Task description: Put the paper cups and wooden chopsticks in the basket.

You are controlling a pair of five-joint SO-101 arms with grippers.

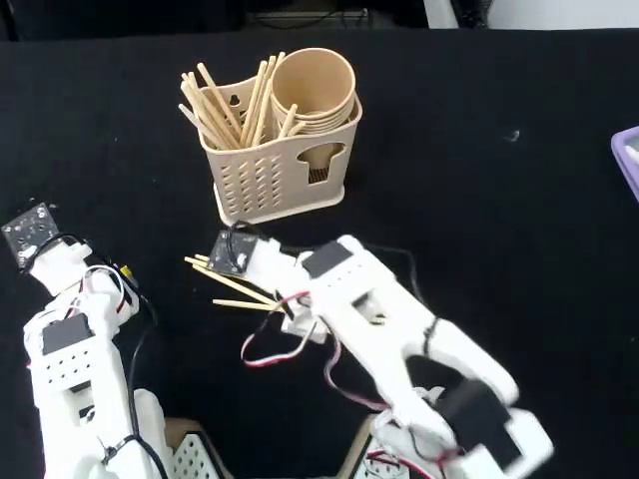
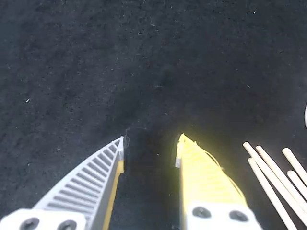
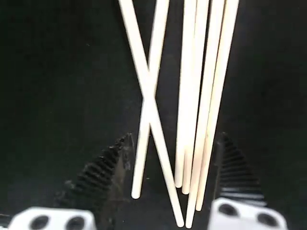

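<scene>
Chopsticks front and centre: six loose wooden chopsticks [image 3: 192,96] lie flat on the black table [image 1: 479,220], two of them crossed in an X and the other four running close together side by side. The right gripper [image 3: 175,139] sits low over them, its two dark ribbed fingers [image 3: 108,177] spread wide, one on either side of the bundle and gripping nothing. From above, the same sticks [image 1: 235,289] poke out from under the right arm [image 1: 379,319], just in front of the one basket [image 1: 265,180]. That cream basket stands upright near the middle of the table. Its front wall has rows of small holes and a cut-out handle. It has two compartments. One holds a bundle of chopsticks [image 1: 225,110] leaning at angles, perhaps a dozen, too tangled for a firm count. The other holds a nested stack of paper cups [image 1: 315,85], mouth up, with several rims showing just under the top cup. Over to the side, the left arm [image 1: 70,349] is well apart from the basket. The left gripper [image 2: 151,143] hangs above bare table with its grey finger and its yellow finger [image 2: 201,177] parted and empty, and the ends of the loose sticks [image 2: 273,182] lie just beside the yellow one. One purple object [image 1: 627,160] peeks in at the right edge of the view from above.
</scene>
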